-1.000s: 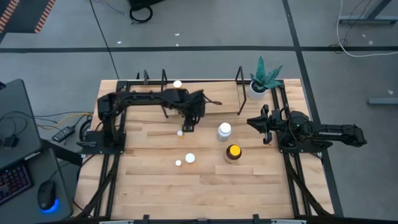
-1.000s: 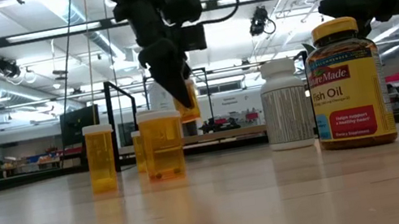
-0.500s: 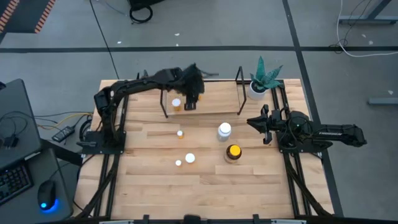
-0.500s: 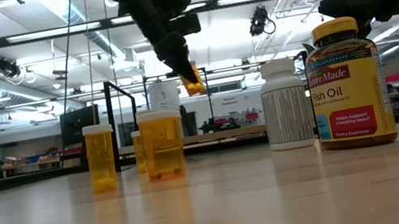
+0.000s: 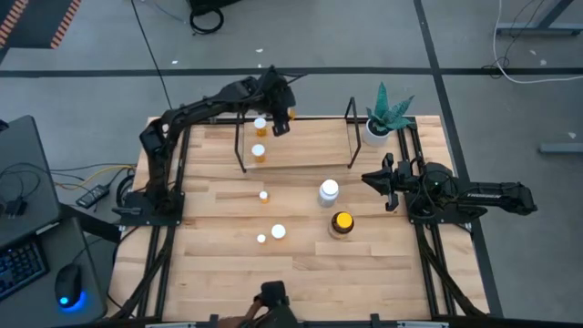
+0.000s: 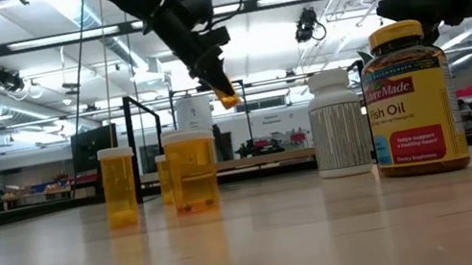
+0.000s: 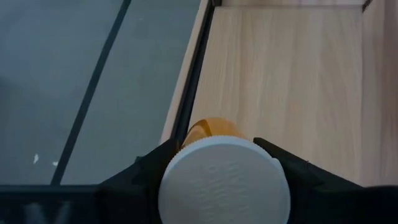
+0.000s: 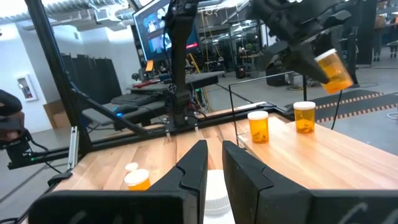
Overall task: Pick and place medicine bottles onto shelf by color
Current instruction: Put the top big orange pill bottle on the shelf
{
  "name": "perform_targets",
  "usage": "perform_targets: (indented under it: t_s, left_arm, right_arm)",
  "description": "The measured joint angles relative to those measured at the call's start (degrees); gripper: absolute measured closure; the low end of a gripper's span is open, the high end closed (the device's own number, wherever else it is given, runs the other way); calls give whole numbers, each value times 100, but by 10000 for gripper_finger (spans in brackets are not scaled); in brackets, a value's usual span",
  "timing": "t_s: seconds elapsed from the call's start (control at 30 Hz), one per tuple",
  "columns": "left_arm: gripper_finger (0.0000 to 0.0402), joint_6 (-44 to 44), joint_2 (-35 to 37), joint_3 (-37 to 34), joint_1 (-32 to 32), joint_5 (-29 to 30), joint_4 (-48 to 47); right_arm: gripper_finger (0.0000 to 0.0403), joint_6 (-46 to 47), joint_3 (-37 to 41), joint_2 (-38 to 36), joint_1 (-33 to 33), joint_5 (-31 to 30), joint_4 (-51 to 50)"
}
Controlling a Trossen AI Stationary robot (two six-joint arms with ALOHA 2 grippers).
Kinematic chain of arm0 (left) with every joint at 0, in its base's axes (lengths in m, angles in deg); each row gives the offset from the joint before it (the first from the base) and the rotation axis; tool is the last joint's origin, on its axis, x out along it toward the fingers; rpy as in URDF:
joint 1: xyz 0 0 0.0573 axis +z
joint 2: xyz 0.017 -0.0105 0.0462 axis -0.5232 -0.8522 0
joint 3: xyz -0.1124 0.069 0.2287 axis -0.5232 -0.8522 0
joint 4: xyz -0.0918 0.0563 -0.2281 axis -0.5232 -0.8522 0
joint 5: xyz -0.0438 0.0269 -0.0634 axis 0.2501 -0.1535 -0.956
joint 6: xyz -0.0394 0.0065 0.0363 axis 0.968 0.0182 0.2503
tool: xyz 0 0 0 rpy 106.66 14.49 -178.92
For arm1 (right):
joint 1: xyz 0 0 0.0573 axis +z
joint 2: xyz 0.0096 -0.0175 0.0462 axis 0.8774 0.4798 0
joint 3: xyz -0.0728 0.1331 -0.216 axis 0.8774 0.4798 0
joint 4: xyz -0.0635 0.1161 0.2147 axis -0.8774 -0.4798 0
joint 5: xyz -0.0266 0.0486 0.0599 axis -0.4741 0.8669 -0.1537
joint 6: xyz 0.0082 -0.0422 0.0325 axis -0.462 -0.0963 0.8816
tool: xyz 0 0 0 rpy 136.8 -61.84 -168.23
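My left gripper (image 5: 280,120) hangs over the far left part of the shelf (image 5: 310,146), shut on a small orange medicine bottle (image 6: 228,98) with a white cap (image 7: 224,180). Two more orange bottles (image 5: 260,124) (image 5: 259,151) stand upright on the shelf board below it. Three small orange bottles (image 5: 264,194) (image 5: 261,239) (image 5: 278,231), a white bottle (image 5: 328,191) and an amber yellow-capped bottle (image 5: 341,222) stand on the table. My right gripper (image 5: 369,179) waits at the right, its fingers almost together and holding nothing. My left gripper pinches the bottle's cap end (image 7: 171,180) between its two fingers (image 7: 146,171), one on each side. The fingers slant down from the table's left and near side. The orange body (image 8: 333,70) sticks out past the fingertips, tilted and clear of the shelf.
A potted green plant (image 5: 383,114) stands at the far right corner beside the shelf's right posts (image 5: 351,135). The shelf's thin black rods (image 5: 241,137) rise around its board. Bare tabletop (image 5: 219,264) lies toward the near edge.
My left gripper has carried the orange bottle from over the table's middle toward the far edge and upward, and now hangs above the shelf. It has tipped on the way, so the bottle hangs more tilted than before. The standing bottles have kept their places.
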Motion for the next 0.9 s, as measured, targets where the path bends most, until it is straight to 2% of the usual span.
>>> perform_targets:
  t_s: [0.2,0.33,0.57,0.9]
  left_arm:
    - [202,-83,-691,981,73,-18,-710]
    - [196,-124,-1088,1349,144,-63,-1207]
    - [200,-391,-1495,1387,219,-47,-1770]
    - [196,-432,-1805,1387,307,-42,-1798]
  right_arm:
    - [346,-1,0,0,0,0,0]
    - [346,-1,0,0,-1,0,-1]
    - [346,0,0,0,0,0,1]
    - [346,-1,0,0,0,0,0]
